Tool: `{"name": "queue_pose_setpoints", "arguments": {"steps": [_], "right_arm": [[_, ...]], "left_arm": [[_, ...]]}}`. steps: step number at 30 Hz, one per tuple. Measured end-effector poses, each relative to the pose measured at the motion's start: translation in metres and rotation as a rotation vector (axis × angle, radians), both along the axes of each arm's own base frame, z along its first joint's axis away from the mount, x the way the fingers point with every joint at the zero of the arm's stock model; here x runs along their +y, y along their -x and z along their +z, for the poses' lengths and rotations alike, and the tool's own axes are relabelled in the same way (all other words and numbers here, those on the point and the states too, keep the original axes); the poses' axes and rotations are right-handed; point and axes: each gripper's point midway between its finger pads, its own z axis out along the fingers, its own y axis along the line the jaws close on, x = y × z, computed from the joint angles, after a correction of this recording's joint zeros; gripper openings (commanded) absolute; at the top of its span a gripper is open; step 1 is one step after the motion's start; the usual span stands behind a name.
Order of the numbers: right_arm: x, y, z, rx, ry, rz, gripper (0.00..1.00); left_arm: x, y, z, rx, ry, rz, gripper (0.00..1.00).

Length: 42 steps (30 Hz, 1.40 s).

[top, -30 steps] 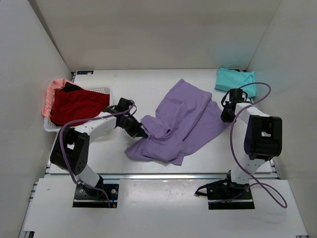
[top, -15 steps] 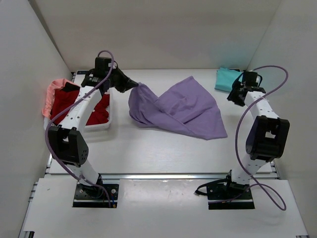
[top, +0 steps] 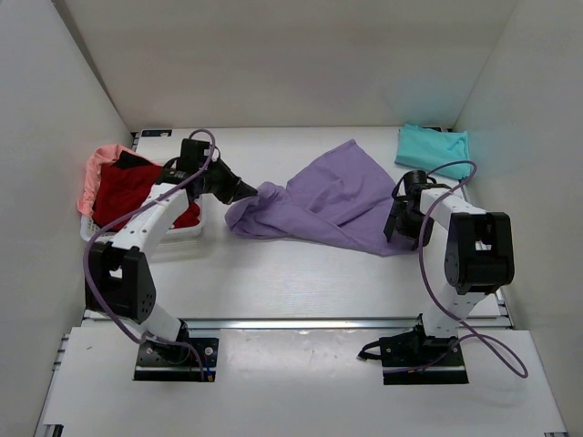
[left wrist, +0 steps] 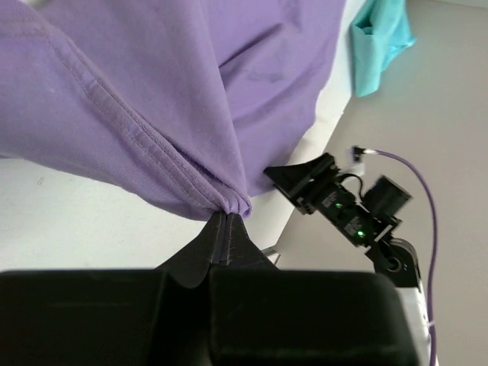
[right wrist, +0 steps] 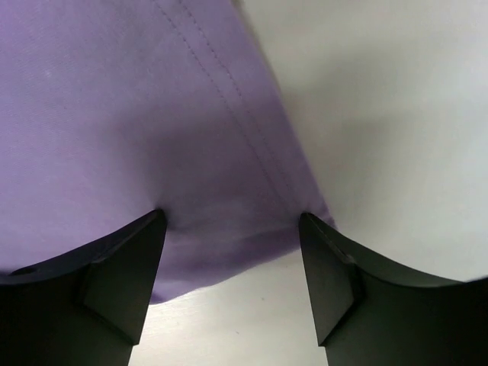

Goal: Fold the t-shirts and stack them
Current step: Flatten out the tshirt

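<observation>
The lavender-purple t-shirt [top: 332, 198] lies spread across the middle of the table. My left gripper [top: 244, 189] is shut on a bunched hem at the shirt's left end [left wrist: 226, 217] and holds it a little off the table. My right gripper [top: 399, 232] is open. It points down over the shirt's right corner, and the hemmed cloth [right wrist: 221, 152] lies between its fingertips [right wrist: 156, 221]. A folded teal t-shirt [top: 433, 146] sits at the back right. A red t-shirt [top: 137, 193] and a salmon-pink t-shirt [top: 95, 168] lie in the basket.
The white lattice basket [top: 188, 166] stands at the left edge of the table, close behind my left arm. White walls close in the table on the left, back and right. In the left wrist view the right arm [left wrist: 343, 210] shows beyond the purple cloth.
My left gripper swung the purple hem from the front middle to the back left, then a little forward. My right gripper moved to the shirt's right corner and opened.
</observation>
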Motion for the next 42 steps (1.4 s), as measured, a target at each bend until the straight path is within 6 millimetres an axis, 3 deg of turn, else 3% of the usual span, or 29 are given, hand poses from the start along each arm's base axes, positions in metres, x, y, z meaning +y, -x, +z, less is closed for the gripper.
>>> {"name": "queue_pose_setpoints", "arguments": {"steps": [5,6,8,9,13,16,17,19,22,24,26,27,29,31,34,37,40,42], "right_arm": [[-0.007,0.012,-0.004,0.042,0.032,-0.026,0.70],[-0.006,0.013,-0.004,0.042,0.031,-0.027,0.63],[-0.005,0.013,-0.005,0.045,0.015,-0.018,0.32],[-0.004,0.013,-0.006,0.046,0.002,-0.015,0.00],[-0.002,0.013,-0.003,0.051,-0.055,-0.017,0.00],[0.001,-0.008,0.020,0.010,-0.081,-0.006,0.00],[0.003,-0.025,0.038,-0.033,-0.090,0.003,0.00],[0.005,-0.080,0.095,-0.200,-0.102,0.024,0.00],[0.007,-0.163,0.225,-0.573,-0.085,0.073,0.00],[0.008,-0.184,0.310,-0.793,-0.062,0.092,0.00],[0.007,-0.180,0.384,-0.976,-0.051,0.105,0.00],[0.005,-0.171,0.407,-1.034,-0.052,0.108,0.00],[-0.005,-0.150,0.428,-1.081,-0.045,0.094,0.00],[-0.019,-0.130,0.425,-1.070,-0.027,0.066,0.00],[-0.034,-0.106,0.397,-0.995,0.001,0.031,0.00],[-0.035,-0.085,0.376,-0.935,0.022,0.033,0.01],[-0.037,-0.065,0.393,-0.980,0.050,0.036,0.01],[-0.045,-0.050,0.421,-1.066,0.081,0.018,0.00]], "left_arm": [[0.006,0.005,0.017,-0.052,0.018,0.000,0.00],[0.007,0.005,0.017,-0.057,0.021,0.002,0.00],[0.009,0.007,0.016,-0.054,0.025,0.003,0.00],[0.010,0.006,0.016,-0.054,0.025,0.005,0.00],[0.010,0.001,0.022,-0.073,0.046,-0.007,0.00],[0.003,-0.023,0.050,-0.128,0.099,-0.029,0.00],[-0.001,-0.039,0.068,-0.175,0.123,-0.038,0.00],[-0.008,-0.079,0.116,-0.297,0.172,-0.056,0.00],[-0.010,-0.139,0.207,-0.541,0.257,-0.079,0.00],[0.000,-0.161,0.271,-0.721,0.318,-0.074,0.00],[0.018,-0.161,0.312,-0.822,0.365,-0.063,0.00],[0.031,-0.158,0.326,-0.857,0.379,-0.054,0.00],[0.051,-0.147,0.337,-0.882,0.385,-0.035,0.00],[0.067,-0.134,0.332,-0.864,0.380,-0.007,0.00],[0.076,-0.108,0.316,-0.817,0.363,0.011,0.00],[0.082,-0.092,0.322,-0.831,0.321,0.014,0.00],[0.092,-0.081,0.348,-0.899,0.274,0.031,0.00],[0.099,-0.071,0.366,-0.949,0.253,0.051,0.00]]}}
